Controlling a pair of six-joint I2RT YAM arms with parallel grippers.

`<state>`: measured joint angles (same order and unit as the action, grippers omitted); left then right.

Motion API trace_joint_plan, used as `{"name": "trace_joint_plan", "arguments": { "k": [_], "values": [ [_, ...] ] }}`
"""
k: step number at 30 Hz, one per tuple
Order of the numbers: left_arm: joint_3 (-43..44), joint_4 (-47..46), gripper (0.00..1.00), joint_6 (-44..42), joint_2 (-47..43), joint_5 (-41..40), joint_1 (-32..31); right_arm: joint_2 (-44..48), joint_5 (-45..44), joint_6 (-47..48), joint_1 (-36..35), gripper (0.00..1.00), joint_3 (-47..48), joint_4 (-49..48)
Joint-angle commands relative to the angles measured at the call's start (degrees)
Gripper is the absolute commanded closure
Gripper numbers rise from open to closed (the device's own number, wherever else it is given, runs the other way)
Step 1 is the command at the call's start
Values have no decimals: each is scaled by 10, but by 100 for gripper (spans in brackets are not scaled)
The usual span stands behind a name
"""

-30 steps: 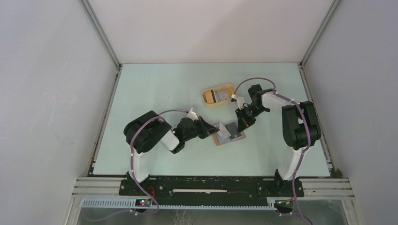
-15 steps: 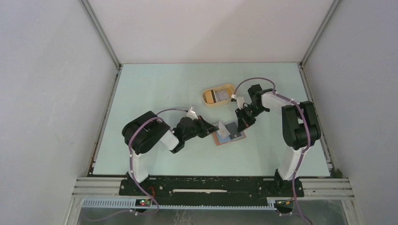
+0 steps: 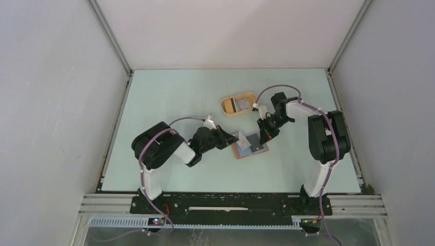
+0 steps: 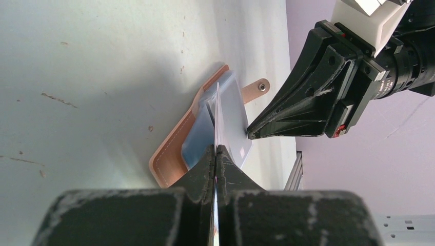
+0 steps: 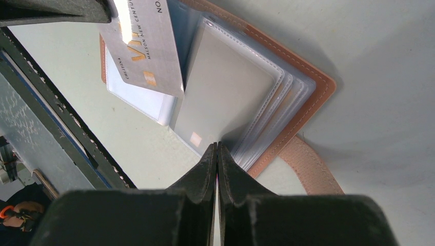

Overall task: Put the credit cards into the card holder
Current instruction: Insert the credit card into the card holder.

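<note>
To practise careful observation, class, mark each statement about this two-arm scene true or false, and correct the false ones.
1. The left end effector pinches a pale printed plastic card. True.
2. The reddish-brown leather wallet is folded shut. False: it lies open, its clear sleeves showing.
3. The right end effector hangs wide open, away from the wallet. False: it is closed at the edge of a sleeve.
4. The yellow oval tray lies beyond the wallet, farther from the arm bases. True.
5. The tray is empty. False: cards lie in it.
</note>
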<state>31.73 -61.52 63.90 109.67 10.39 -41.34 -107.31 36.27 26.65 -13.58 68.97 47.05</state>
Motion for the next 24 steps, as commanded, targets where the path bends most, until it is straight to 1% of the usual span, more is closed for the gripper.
{"name": "trace_joint_plan", "arguments": {
  "k": [1, 18, 24],
  "values": [
    [16, 9, 100, -27, -23, -21, 2, -10, -23, 7, -3, 91, 14, -5],
    [19, 13, 100, -55, -32, -38, -3, -11, -23, 8, -3, 92, 15, -2],
    [23, 13, 100, -44, -23, -27, -4, -11, -24, 8, -3, 92, 15, -2]
  ]
}}
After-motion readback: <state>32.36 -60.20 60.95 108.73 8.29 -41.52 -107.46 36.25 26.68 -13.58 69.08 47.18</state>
